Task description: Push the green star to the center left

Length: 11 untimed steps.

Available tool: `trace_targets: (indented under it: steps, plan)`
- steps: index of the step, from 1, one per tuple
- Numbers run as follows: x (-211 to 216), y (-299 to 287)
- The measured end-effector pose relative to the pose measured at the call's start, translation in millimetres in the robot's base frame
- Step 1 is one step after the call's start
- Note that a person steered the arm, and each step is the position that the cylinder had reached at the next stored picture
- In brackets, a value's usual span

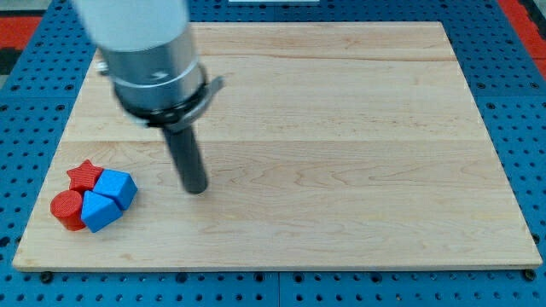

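No green star shows anywhere in the camera view; it may be hidden behind the arm's body. My tip [196,189] rests on the wooden board [341,128], left of the middle. It stands a little to the right of a cluster of blocks at the lower left and does not touch them. The cluster is a red star [84,175], a red cylinder [66,210] and two blue blocks [116,187] [98,211].
The arm's grey body [153,60] covers the board's upper left part. A blue pegboard surface [520,102] surrounds the board on all sides.
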State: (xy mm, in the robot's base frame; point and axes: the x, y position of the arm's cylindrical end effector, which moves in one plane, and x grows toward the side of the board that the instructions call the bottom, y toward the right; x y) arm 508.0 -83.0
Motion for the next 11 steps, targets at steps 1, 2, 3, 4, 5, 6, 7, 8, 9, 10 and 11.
trace_targets:
  steps: [1,2,3,4,5,6,7,8,9,10,11]
  plan:
    - [-49.2,9.5]
    - [-105.6,9.6]
    - [-151.3,9.6]
    - [-181.9,7.2]
    - [-188.8,-9.5]
    - [-177.2,-39.6]
    - [-168.7,-68.6]
    - [-163.7,-88.2]
    - [-156.5,-110.4]
    - [-147.9,-123.9]
    - [-151.8,-89.2]
